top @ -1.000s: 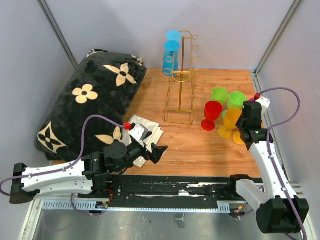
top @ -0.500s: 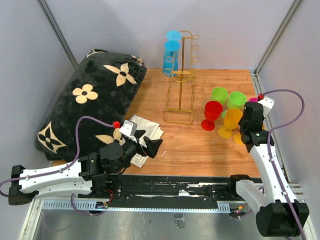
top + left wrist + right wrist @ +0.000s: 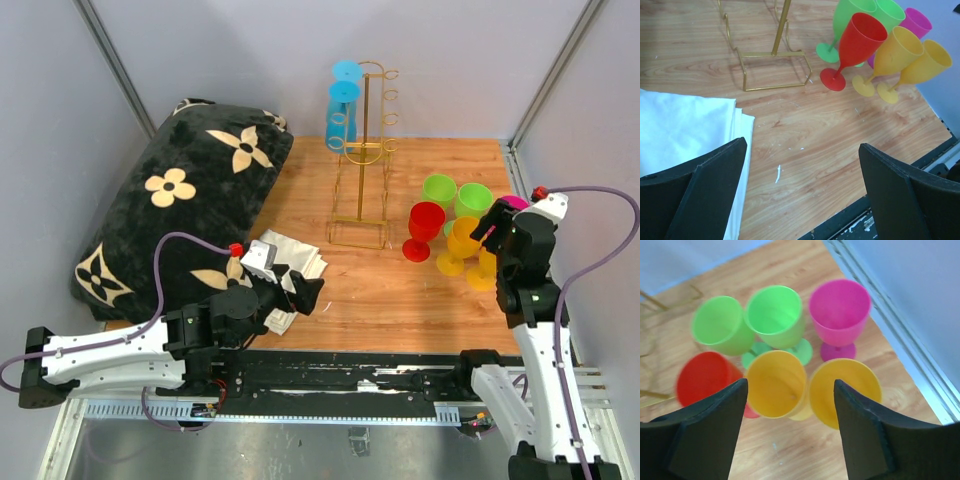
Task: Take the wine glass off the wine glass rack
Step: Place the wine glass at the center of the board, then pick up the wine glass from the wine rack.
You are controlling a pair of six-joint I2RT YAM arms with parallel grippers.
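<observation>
View from above, with both wrist views. The wine glass rack, a gold wire stand, rises at upper centre of the overhead frame on the wooden table. The blue wine glasses, apparently two, hang from its upper left loops; the loops on the right side look bare. A cluster of standing glasses (two green, one red, two yellow, one magenta) occupies the right centre of the frame, close beside the rack.

The left gripper hovers at lower centre, jaws spread wide and holding nothing, beside a folded white cloth that touches a dark flowered pillow at left. The right gripper hangs above the cluster at the right edge, jaws likewise parted and empty.

Progress, as judged: neither arm touches the rack or a blue glass. The reach, the grasp and the lift off the loop all remain to be done. Which arm will make the reach cannot be told.
</observation>
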